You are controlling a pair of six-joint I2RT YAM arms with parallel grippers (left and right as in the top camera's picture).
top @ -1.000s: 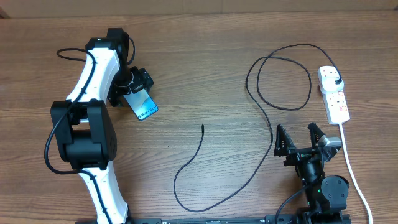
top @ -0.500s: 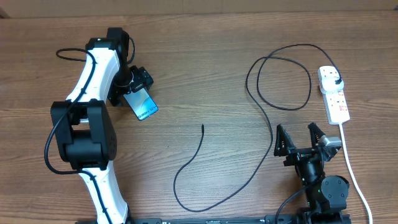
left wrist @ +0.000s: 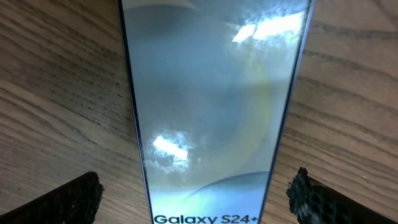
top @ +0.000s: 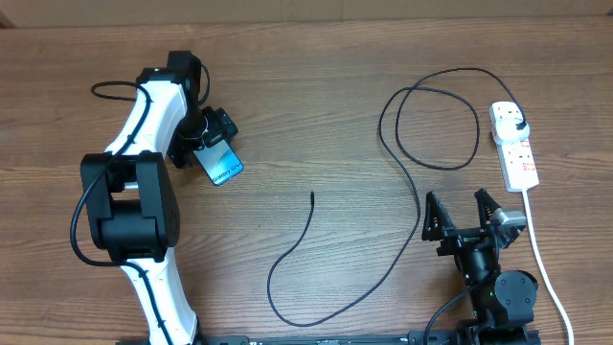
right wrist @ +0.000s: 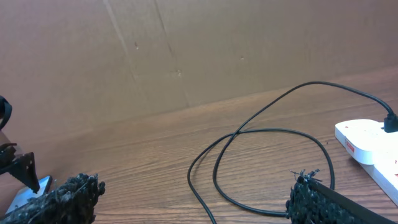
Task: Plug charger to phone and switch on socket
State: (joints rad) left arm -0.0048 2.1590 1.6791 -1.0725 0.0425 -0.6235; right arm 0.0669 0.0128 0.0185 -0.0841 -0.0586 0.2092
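The phone [top: 222, 163] lies flat on the wooden table at the left, its screen lit light blue. It fills the left wrist view [left wrist: 211, 106], with "Galaxy S24+" text at its near end. My left gripper [top: 213, 135] is open just above it. Its fingertips [left wrist: 196, 199] stand either side of the phone without touching it. The black charger cable [top: 271, 278] curves across the middle, its connector tip [top: 312, 196] lying free. Its plug [top: 518, 125] sits in the white socket strip [top: 520, 158] at the right. My right gripper [top: 465, 218] is open and empty.
The strip's white cord [top: 543, 261] runs down the right side past my right arm. In the right wrist view the cable loop [right wrist: 214, 168] lies ahead, the strip [right wrist: 367, 146] at right, and a brown cardboard wall [right wrist: 186, 56] behind the table.
My left arm has shifted slightly over the phone. The phone, the cable and my right arm have not moved.
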